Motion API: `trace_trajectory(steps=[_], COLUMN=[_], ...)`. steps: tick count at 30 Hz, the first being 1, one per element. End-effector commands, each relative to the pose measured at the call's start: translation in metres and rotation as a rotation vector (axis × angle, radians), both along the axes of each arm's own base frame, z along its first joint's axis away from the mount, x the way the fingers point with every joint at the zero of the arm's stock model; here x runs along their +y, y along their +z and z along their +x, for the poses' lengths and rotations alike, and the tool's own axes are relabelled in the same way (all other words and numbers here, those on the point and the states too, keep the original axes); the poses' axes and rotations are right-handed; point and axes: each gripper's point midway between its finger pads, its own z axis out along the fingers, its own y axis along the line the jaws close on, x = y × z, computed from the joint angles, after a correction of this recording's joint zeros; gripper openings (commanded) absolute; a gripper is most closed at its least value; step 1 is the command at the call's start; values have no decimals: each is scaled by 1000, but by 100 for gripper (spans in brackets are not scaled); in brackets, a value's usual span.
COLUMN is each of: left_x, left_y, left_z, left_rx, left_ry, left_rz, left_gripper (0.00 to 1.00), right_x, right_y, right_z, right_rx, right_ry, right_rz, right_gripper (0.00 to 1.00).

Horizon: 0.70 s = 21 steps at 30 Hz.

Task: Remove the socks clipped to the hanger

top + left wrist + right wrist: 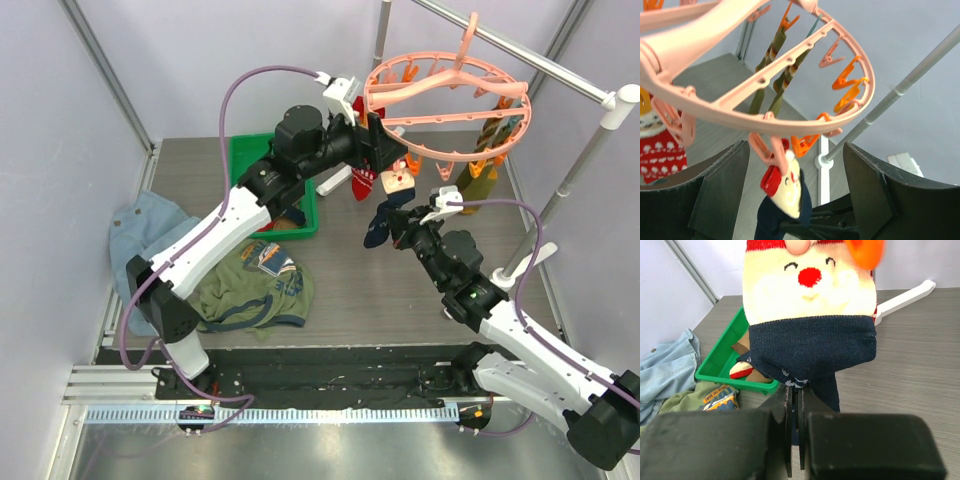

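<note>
Sock (810,295), a Santa face over a navy foot, hangs from a pink clip (762,146) on the near side of the hanger (520,115) ring.

Right gripper (796,390): jaws closed tight on the navy part below the face, with the fabric pinched between the pads.

Left gripper (796,170): fingers spread wide, one on each side of the clip and cuff. They touch neither, as far as the wrist view shows.

Step in hand, my reading: free this sock from its clip.
- Left should squeeze the clip's tails, not the sock or the ring, so the mouth opens.
- Right should then draw straight down, steadily.
- The ring hangs free by its hook on the rail (540,65), so a sideways tug would likely tilt or swing it.
- The drop is probably into the green tray (245,150), which holds small fabric pieces, likely socks.

Others clipped: red one (657,150) next along the ring, olive pair (777,75) on the far side.

Hard to make out:
- The clip's bite on the cuff is blurred and cut off at the top of the right wrist view.
- I cannot tell whether the left fingers line up with the clip's tails.
- The tray's contents are partly hidden in the top view.
</note>
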Motion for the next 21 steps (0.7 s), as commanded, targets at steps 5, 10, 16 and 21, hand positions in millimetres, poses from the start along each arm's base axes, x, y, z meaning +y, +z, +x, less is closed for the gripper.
trace_trajectory(steps=[5, 10, 16, 21], left_x=[-9, -4, 4, 1], left_y=[6, -3, -5, -4], left_z=[10, 17, 18, 23], left_rx=[-33, -38, -17, -30], left_ry=[-10, 15, -22, -69], left_rz=[-14, 1, -52, -77], left_gripper=[76, 75, 75, 73], right_x=[11, 12, 14, 15], right_y=[34, 35, 39, 43], right_z=[-3, -5, -9, -11], right_rx=[-50, -44, -48, -52], right_ry=[54, 60, 79, 91], right_rz=[93, 111, 139, 151], right_gripper=[1, 1, 1, 1])
